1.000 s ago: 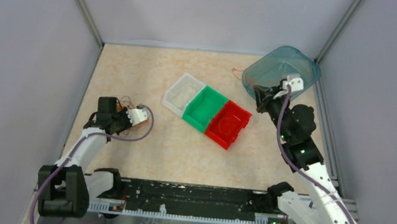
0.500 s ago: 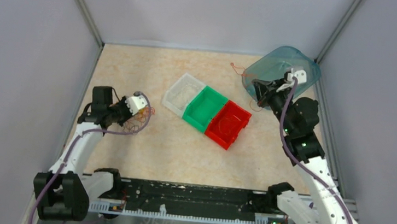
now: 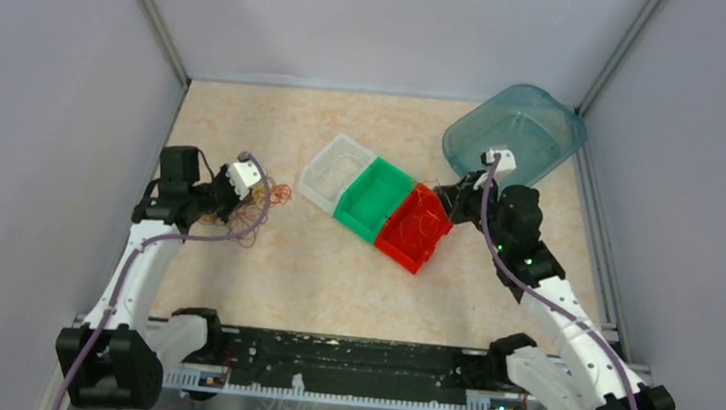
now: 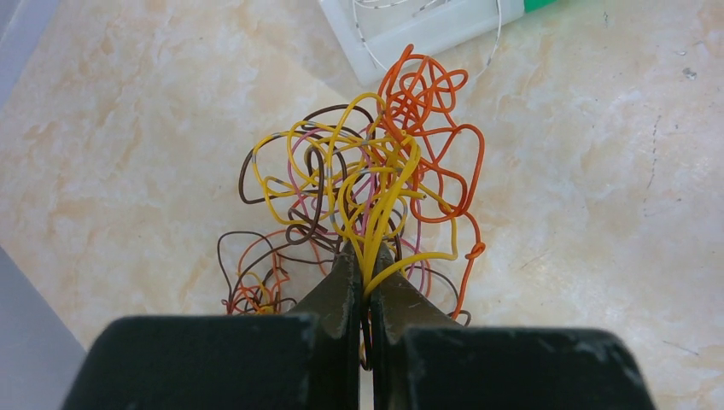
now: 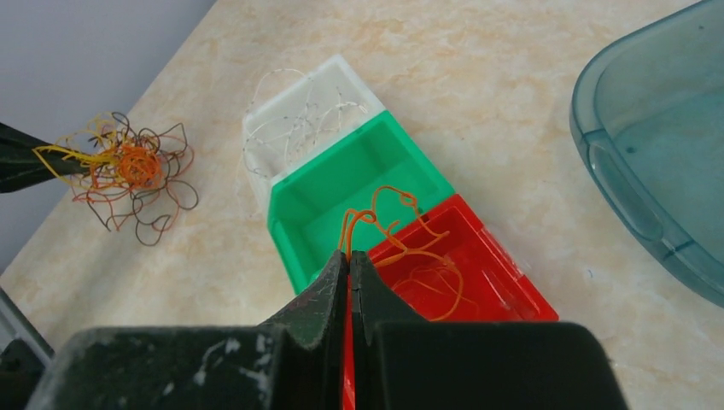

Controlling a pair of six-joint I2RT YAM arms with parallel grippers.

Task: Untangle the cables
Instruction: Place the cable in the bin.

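A tangle of cables [image 4: 367, 184], yellow, orange, brown and pink loops, hangs from my left gripper [image 4: 365, 260], which is shut on its yellow strands well above the table. The tangle also shows in the top view [image 3: 264, 196] and at the left of the right wrist view [image 5: 128, 171]. My right gripper [image 5: 350, 256] is shut on a single orange cable [image 5: 401, 226] and holds it over the red bin [image 5: 487, 269]. In the top view this gripper [image 3: 452, 202] is at the red bin's right end.
Three joined bins lie mid-table: white [image 3: 334, 170] holding thin white wire, green [image 3: 375, 198], red [image 3: 417, 227] holding orange wire. A teal tray [image 3: 517, 129] sits at the back right. Grey walls close in both sides.
My right gripper has moved from the teal tray down-left to the red bin, carrying the orange cable. My left gripper has shifted slightly back and right with the tangle.
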